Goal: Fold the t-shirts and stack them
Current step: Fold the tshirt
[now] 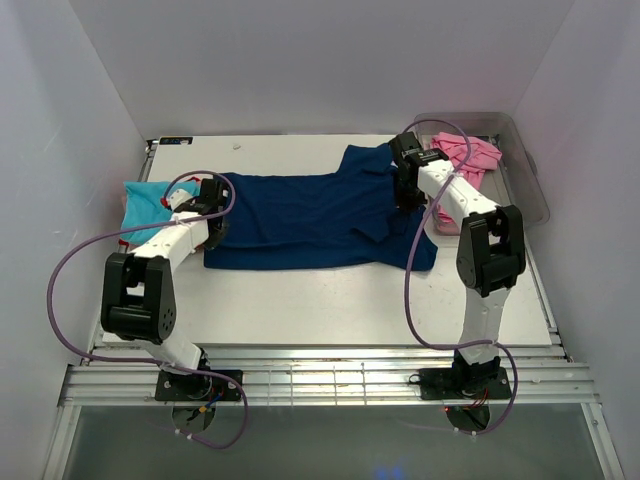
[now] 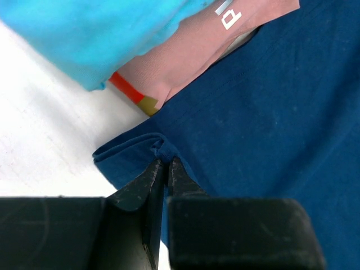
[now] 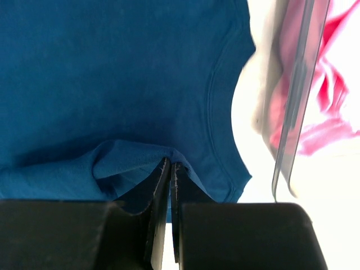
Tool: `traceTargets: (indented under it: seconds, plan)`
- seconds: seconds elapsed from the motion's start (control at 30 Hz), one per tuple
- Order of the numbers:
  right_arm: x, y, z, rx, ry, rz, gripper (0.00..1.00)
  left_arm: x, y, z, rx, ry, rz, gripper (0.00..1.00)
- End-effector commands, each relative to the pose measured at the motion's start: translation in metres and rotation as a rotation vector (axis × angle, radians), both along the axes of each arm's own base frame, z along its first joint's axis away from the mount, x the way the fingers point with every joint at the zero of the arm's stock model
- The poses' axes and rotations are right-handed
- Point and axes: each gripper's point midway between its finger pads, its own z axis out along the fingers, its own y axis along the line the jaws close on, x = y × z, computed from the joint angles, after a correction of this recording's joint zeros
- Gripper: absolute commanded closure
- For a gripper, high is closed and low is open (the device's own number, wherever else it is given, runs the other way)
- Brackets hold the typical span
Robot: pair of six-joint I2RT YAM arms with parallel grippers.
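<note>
A flat white table fills the space in front of the two arm bases. Across its middle lies the large navy blue cloth t-shirt, spread out lengthwise from left to right, with its lower edge nearest the arms and its right end rumpled.

The left gripper sits at the shirt's left end. Its jaws are pressed together on a small raised fold at a corner of the navy cloth, and bare table shows just to the left of that fold. The right gripper is at the shirt's right end. Its jaws likewise pinch a puckered ridge of navy fabric, just short of a curved stitched edge, which may be the neckline.

Beyond the left gripper, a turquoise cloth t-shirt lies folded near the table's left edge, just beside the navy one. In the left wrist view, a salmon-pink piece of fabric with a white printed letter and a red stripe pokes out from under the turquoise cloth, touching the navy shirt. I cannot tell what garment it belongs to.

Further back at the right, a clear plastic tub stands at the table's far right corner, close beside the navy shirt's end. A crumpled pink cloth t-shirt rests inside it.
</note>
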Motion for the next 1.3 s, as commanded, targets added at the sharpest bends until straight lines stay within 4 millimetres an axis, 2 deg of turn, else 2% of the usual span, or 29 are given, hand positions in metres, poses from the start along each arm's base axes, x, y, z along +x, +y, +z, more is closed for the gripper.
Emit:
traceTargets:
  seconds: [0.0,0.1,0.2,0.57,0.73,0.93,1.03,1.07,1.1,1.13,1.17,1.23,1.27]
  plan:
    - [0.016,-0.002,0.007,-0.009,-0.021,0.011,0.92,0.023,-0.001,0.007,-0.005,-0.034,-0.021,1.0]
    - [0.023,-0.005,0.001,-0.021,-0.014,0.003,0.92,0.028,-0.001,-0.006,-0.001,-0.004,-0.037,1.0]
    - [0.026,-0.01,-0.006,-0.034,0.004,-0.007,0.92,0.036,0.001,-0.01,0.008,0.006,-0.042,1.0]
    - [0.038,-0.015,-0.02,-0.044,0.028,-0.017,0.92,0.057,0.006,0.003,0.015,-0.038,-0.026,1.0]
    - [0.043,-0.017,-0.015,-0.05,0.014,-0.022,0.92,0.056,0.005,0.003,0.007,-0.037,-0.026,1.0]
    - [0.047,-0.02,-0.021,-0.065,0.019,-0.03,0.92,0.052,0.002,-0.008,-0.01,-0.002,-0.052,1.0]
    - [0.054,-0.023,-0.022,-0.071,0.002,-0.038,0.92,0.058,0.0,-0.002,-0.009,-0.029,-0.077,0.82]
    - [0.057,-0.023,-0.02,-0.069,-0.01,-0.041,0.9,0.06,0.0,0.002,-0.004,-0.044,-0.083,0.7]
    - [0.062,-0.025,-0.018,-0.07,-0.022,-0.046,0.78,0.064,0.002,0.009,0.009,-0.067,-0.09,0.45]
    - [0.069,-0.026,-0.007,-0.074,-0.056,-0.051,0.73,0.067,0.003,0.019,0.021,-0.091,-0.09,0.33]
    - [0.074,-0.027,0.003,-0.077,-0.082,-0.053,0.61,0.073,0.005,0.031,0.033,-0.117,-0.088,0.27]
    - [0.079,-0.028,0.021,-0.077,-0.131,-0.051,0.55,0.077,0.011,0.052,0.071,-0.157,-0.089,0.18]
    - [0.079,-0.027,0.038,-0.063,-0.17,-0.048,0.53,0.08,0.012,0.064,0.08,-0.18,-0.091,0.17]
